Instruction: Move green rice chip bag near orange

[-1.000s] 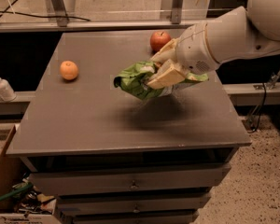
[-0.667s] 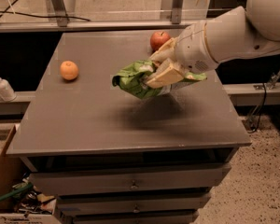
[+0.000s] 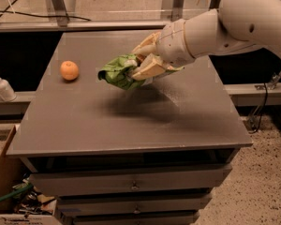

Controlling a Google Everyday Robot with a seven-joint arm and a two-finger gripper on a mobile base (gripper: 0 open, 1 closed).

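The green rice chip bag (image 3: 118, 71) is crumpled and held in the air above the middle of the grey table (image 3: 131, 125). My gripper (image 3: 143, 62) is shut on the bag's middle, its tan fingers (image 3: 149, 68) clamped on the foil. The white arm reaches in from the upper right. The orange (image 3: 69, 70) sits on the table's left side, a short gap to the left of the bag. The bag casts a shadow on the table below it.
A white pump bottle (image 3: 2, 86) stands on a ledge left of the table. Drawers (image 3: 131, 185) front the table below its edge. A cardboard box (image 3: 2, 170) with clutter is on the floor at lower left. A cable hangs at the right.
The gripper has carried the bag leftward, closer to the orange. The red apple seen behind the arm earlier is now hidden or out of view.
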